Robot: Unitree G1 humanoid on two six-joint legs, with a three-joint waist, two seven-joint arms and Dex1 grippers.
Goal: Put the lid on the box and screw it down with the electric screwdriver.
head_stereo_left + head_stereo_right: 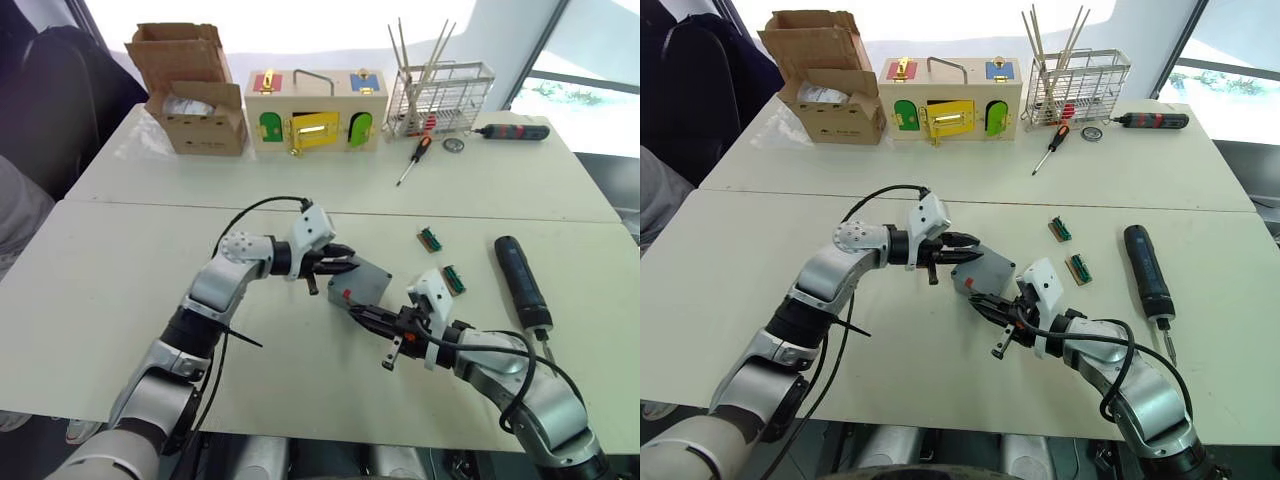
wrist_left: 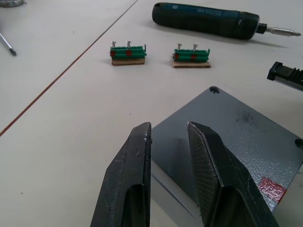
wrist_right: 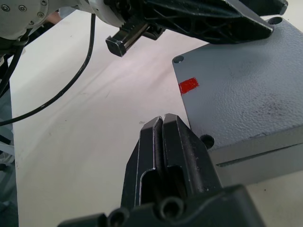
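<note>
Grey lid [image 1: 362, 283] sits between parted left gripper [image 1: 338, 262] and closed right gripper [image 1: 362, 315].

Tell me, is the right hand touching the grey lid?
Cannot tell. In the right wrist view the shut right hand meets the lid's edge, with no clear gap or contact visible.

- A big flat white table [image 1: 130, 300] carries everything, with a thin line across it where its two parts meet.
- A small grey plastic box with its grey lid on [image 1: 362, 286] sits near the middle.
- Two little green blocks with screws [image 1: 431, 239] [image 1: 454, 279] lie just right of it.
- A thick dark blue electric screwdriver [image 1: 520, 281] lies further right.
- At the far edge stand a brown cardboard carton [image 1: 195, 90], a wooden box with coloured doors [image 1: 315, 112] and a wire basket [image 1: 438, 100].
- A slim red-and-black hand screwdriver [image 1: 413, 160] and a black tool with red bands [image 1: 513, 132] lie near the basket.
</note>
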